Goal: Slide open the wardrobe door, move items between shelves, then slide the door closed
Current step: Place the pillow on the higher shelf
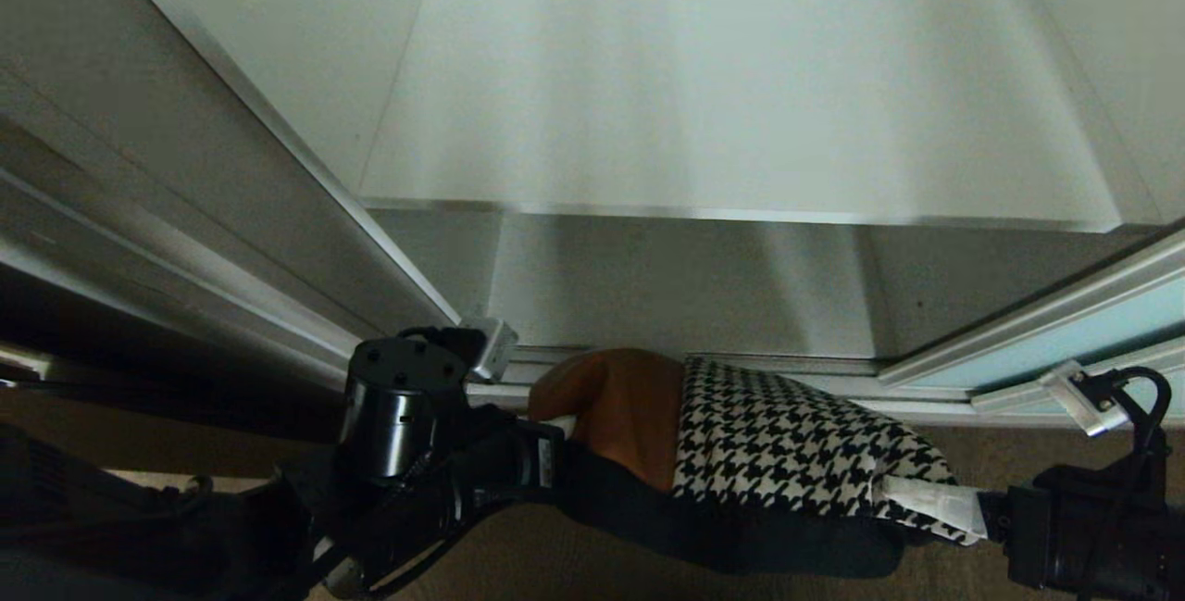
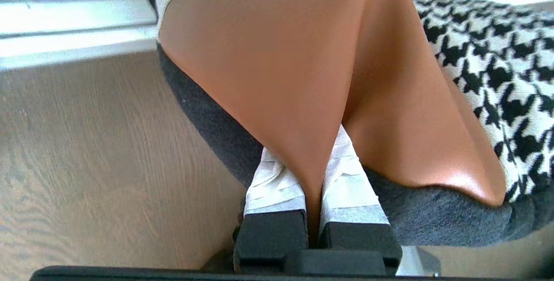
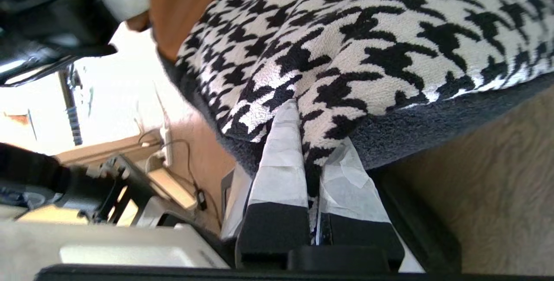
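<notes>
Both sets of jaws are clamped on the cushion [image 1: 741, 434]: left gripper [image 1: 555, 425] pinches a fold of the tan leather end, right gripper [image 1: 926, 497] bites the houndstooth corner. It hangs between them just outside the open wardrobe, in front of the track, below a bare white shelf [image 1: 741, 119]. Sliding wardrobe door [image 1: 1065, 342] sits off right. Wrist views show the taped fingers [image 2: 277, 185] and wood-grain floor [image 2: 86, 151]; right wrist also catches cables [image 3: 173, 142] behind.

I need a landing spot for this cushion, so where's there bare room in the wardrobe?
The white shelf is bare between its side walls and front edge. The lower board is bare too. Crowded at the track: left gripper and right gripper pinch the cushion.
</notes>
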Controlling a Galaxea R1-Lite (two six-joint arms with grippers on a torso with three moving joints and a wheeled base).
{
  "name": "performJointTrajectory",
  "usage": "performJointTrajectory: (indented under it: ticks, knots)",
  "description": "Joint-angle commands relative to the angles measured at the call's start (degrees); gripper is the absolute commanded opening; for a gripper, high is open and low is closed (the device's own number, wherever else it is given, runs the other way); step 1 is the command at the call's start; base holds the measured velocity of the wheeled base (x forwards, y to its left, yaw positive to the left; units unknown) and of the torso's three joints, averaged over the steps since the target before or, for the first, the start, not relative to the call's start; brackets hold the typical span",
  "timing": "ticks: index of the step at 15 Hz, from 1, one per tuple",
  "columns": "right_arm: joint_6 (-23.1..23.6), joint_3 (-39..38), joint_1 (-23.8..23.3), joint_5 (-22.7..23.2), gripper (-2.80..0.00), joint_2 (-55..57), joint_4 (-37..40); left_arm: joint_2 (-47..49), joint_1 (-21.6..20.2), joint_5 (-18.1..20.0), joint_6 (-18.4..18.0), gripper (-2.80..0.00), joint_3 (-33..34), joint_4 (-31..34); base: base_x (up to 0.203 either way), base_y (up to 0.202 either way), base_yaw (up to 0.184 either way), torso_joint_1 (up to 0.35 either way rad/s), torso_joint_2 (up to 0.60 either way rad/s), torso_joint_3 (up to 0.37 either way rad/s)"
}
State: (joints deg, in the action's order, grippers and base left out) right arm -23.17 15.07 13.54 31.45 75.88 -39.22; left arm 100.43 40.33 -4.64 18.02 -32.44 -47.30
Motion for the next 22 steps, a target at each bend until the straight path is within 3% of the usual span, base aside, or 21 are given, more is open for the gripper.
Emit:
performJointTrajectory:
  ticks: [1,4,18,22]
  knots:
    - [-0.22,-0.21,0.30,0.17,-2.80,-0.98,-0.33,1.97,0.37,-0.01,0.09,-2.80,-0.54,-0.68,0.000,0.000,0.000,0.000,0.00,0.000]
    - [-0.38,-0.74,0.35,0.66,-2.80,-0.06,-0.33,2.54,0.80,0.22,0.38,-2.80,-0.74,-1.04,-0.041,0.000,0.000,0.002,0.00,-0.001]
    - [-0.40,-0.65,0.08,0.98,-2.80,-0.29,-0.33,3.87,0.85,-0.27,0.70,-2.80,-2.34,-1.29,-0.191,0.000,0.000,0.001,0.00,0.002]
    - [-0.42,-0.69,0.09,1.20,-2.80,0.32,-0.33,6.08,0.84,-1.73,1.32,-2.80,-2.61,-5.53,-0.016,0.000,0.000,-0.003,0.00,0.001]
